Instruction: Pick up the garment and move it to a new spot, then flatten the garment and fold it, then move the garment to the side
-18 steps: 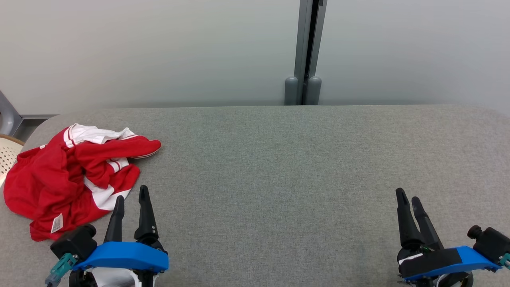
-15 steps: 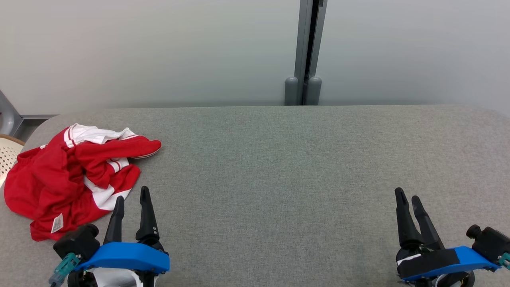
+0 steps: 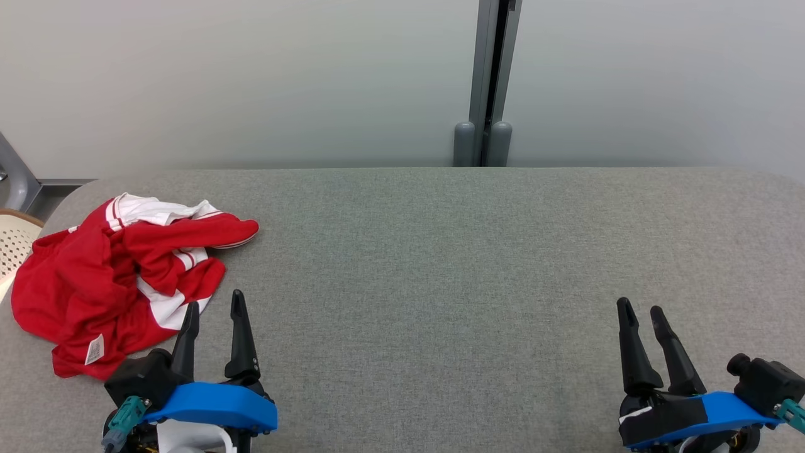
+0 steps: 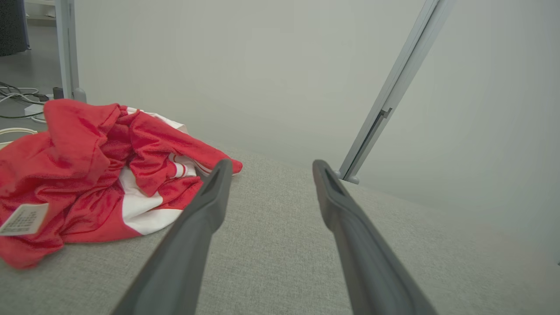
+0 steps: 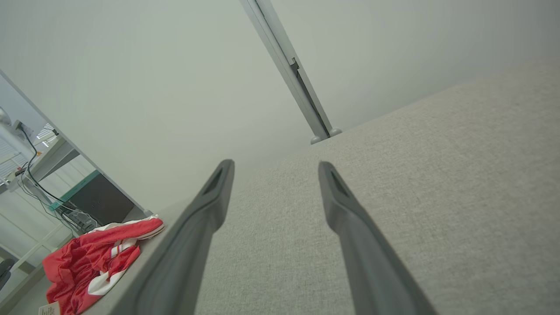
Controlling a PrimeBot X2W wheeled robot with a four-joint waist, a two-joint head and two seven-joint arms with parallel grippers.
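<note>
A crumpled red garment with white stripes (image 3: 119, 277) lies bunched at the far left of the grey fabric table (image 3: 440, 264); a white label shows at its near edge. My left gripper (image 3: 214, 305) stands open just right of the garment's near side, with its fingertips clear of the cloth. In the left wrist view the garment (image 4: 87, 175) lies left of my open left gripper (image 4: 269, 168). Over bare table at the lower right, my right gripper (image 3: 641, 308) is open and holds nothing. The right wrist view has the garment (image 5: 96, 262) far off at lower left and my right gripper (image 5: 275, 168) open.
A pale partition wall with a grey vertical post (image 3: 487, 82) stands behind the table. A cream perforated chair seat (image 3: 16, 242) sits past the table's left edge. Cables and a desk (image 5: 39, 170) lie beyond that side.
The head view has shifted slightly. My left gripper has turned a little to the right and its wrist has swung; the right gripper has turned a bit. The garment lies as before.
</note>
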